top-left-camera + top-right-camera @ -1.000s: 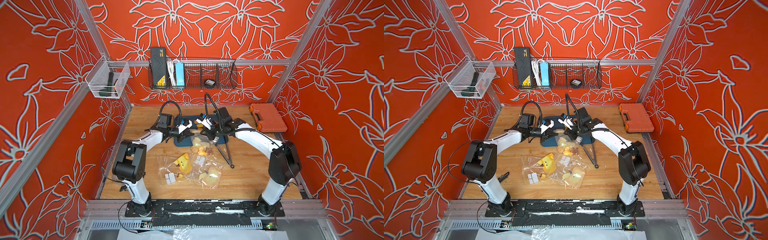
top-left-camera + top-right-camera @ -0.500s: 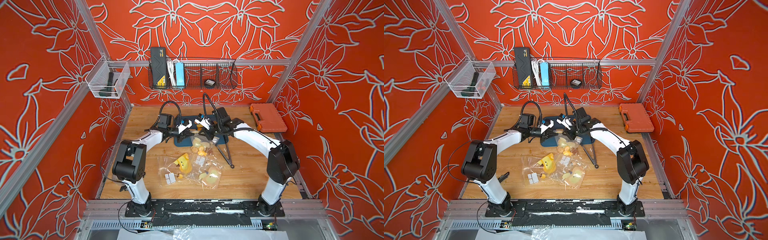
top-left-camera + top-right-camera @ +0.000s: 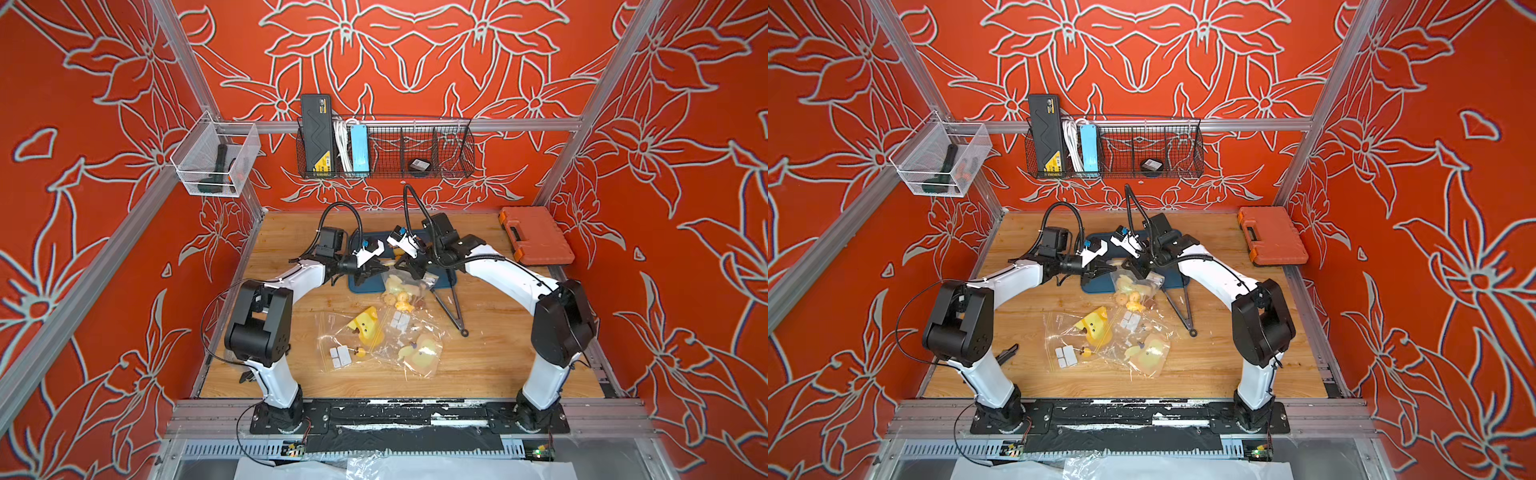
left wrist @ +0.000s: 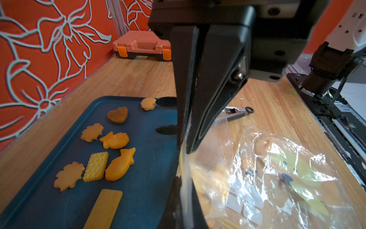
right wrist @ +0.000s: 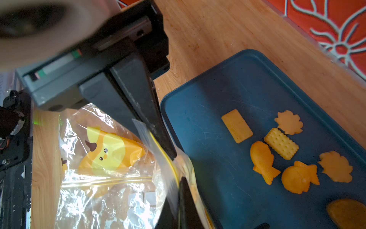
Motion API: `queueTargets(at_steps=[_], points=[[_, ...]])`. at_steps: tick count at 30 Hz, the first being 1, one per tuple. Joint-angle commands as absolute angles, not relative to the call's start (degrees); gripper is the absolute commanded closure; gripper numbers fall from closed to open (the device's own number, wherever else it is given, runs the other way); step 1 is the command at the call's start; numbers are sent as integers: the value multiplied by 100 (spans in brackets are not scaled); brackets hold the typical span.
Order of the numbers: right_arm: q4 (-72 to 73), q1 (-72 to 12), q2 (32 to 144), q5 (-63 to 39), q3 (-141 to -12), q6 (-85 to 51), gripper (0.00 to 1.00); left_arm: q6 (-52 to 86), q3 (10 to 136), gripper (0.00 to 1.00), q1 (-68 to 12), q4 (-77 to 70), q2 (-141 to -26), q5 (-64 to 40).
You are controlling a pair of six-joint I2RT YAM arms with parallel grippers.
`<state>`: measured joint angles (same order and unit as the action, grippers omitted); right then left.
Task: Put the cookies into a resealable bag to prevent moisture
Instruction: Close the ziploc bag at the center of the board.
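The resealable bag (image 3: pixel 409 286) hangs upright at the front edge of the blue tray (image 3: pixel 360 285), held by its top strip from both ends. My left gripper (image 4: pixel 183 190) is shut on that strip, as also appears in both top views (image 3: pixel 376 270) (image 3: pixel 1106 270). My right gripper (image 5: pixel 182 184) pinches the other end (image 3: pixel 405 268), its fingers close together on the plastic. Several cookies (image 3: pixel 400 298) lie inside the bag. Several more cookies (image 4: pixel 116 140) (image 5: pixel 281 146) lie on the tray: fish, flowers, rectangles, a brown heart.
Two similar printed bags (image 3: pixel 353 336) (image 3: pixel 419 349) lie flat nearer the front. Black tongs (image 3: pixel 451 307) rest to the right of the tray. An orange toolbox (image 3: pixel 536 237) sits at the back right. A wire basket (image 3: pixel 386 149) and a clear bin (image 3: pixel 216 160) hang on the walls.
My right gripper has edged slightly leftward, toward the left one. The left arm and the bag stay where they were.
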<state>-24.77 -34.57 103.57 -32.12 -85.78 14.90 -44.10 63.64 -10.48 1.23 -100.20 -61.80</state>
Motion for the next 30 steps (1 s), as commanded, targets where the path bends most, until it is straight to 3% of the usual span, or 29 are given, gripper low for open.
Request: queueTargets(at_steps=[1, 2, 4, 5, 6, 7, 8, 10, 11, 12, 13, 15, 16, 17, 19, 21, 22, 23, 24, 25, 26, 27, 28, 30], points=[[-2337, -3515, 10456, -3314, -8715, 1529, 83, -4518, 6486, 100, -1055, 185, -9956, -6364], [-2356, -3516, 10467, -3345, -8733, 1525, 100, -4518, 6486, 100, -1052, 186, -9954, -6367], [-2478, -3523, 10537, -3445, -8837, 1553, 100, -4517, 6492, 100, -1055, 185, -9957, -6370], [-2441, -3531, 10551, -3431, -8836, 1525, 82, -4518, 6495, 100, -1055, 185, -9959, -6371], [-2348, -3536, 10534, -3426, -8793, 1506, 73, -4518, 6495, 100, -1055, 185, -9968, -6372], [-2300, -3553, 10526, -3422, -8764, 1494, 93, -4517, 6495, 100, -1055, 193, -9967, -6374], [-2350, -3551, 10547, -3468, -8824, 1503, 100, -4518, 6495, 100, -1054, 193, -9967, -6364], [-2438, -3551, 10604, -3556, -8919, 1507, 100, -4522, 6495, 100, -1055, 193, -9959, -6365], [-2368, -3559, 10607, -3530, -8900, 1479, 85, -4519, 6495, 100, -1055, 193, -9968, -6366], [-2280, -3560, 10588, -3501, -8857, 1456, 84, -4519, 6503, 100, -1055, 198, -9967, -6370], [-2271, -3560, 10582, -3492, -8854, 1448, 100, -4526, 6504, 100, -1055, 202, -9967, -6367], [-2393, -3560, 10613, -3543, -8918, 1478, 100, -4526, 6495, 100, -1054, 194, -9959, -6363], [-2380, -3560, 10622, -3509, -8901, 1466, 95, -4522, 6495, 100, -1052, 193, -9967, -6370], [-2292, -3560, 10594, -3460, -8835, 1434, 80, -4517, 6495, 100, -1055, 193, -9967, -6363], [-2255, -3560, 10534, -3381, -8754, 1444, 100, -4524, 6495, 100, -1055, 202, -9958, -6364], [-2386, -3560, 10512, -3282, -8751, 1503, 100, -4532, 6485, 100, -1055, 194, -9954, -6351], [-2352, -3563, 10467, -3153, -8691, 1504, 89, -4528, 6486, 100, -1055, 200, -9948, -6348], [-2250, -3560, 10392, -3023, -8582, 1511, 69, -4534, 6493, 100, -1055, 202, -9949, -6349], [-2156, -3561, 10306, -2894, -8488, 1503, 62, -4525, 6489, 100, -1055, 202, -9949, -6346], [-2085, -3551, 10231, -2747, -8392, 1517, 61, -4533, 6486, 100, -1055, 202, -9949, -6337], [-2103, -3542, 10161, -2681, -8321, 1549, 68, -4535, 6486, 100, -1055, 202, -9945, -6331], [-2191, -3521, 10118, -2685, -8301, 1600, 96, -4531, 6486, 100, -1055, 202, -9941, -6321], [-2336, -3495, 10092, -2730, -8310, 1659, 100, -4535, 6486, 100, -1055, 202, -9944, -6312], [-2491, -3446, 10032, -2699, -8305, 1689, 99, -4535, 6486, 100, -1055, 202, -9949, -6319]])
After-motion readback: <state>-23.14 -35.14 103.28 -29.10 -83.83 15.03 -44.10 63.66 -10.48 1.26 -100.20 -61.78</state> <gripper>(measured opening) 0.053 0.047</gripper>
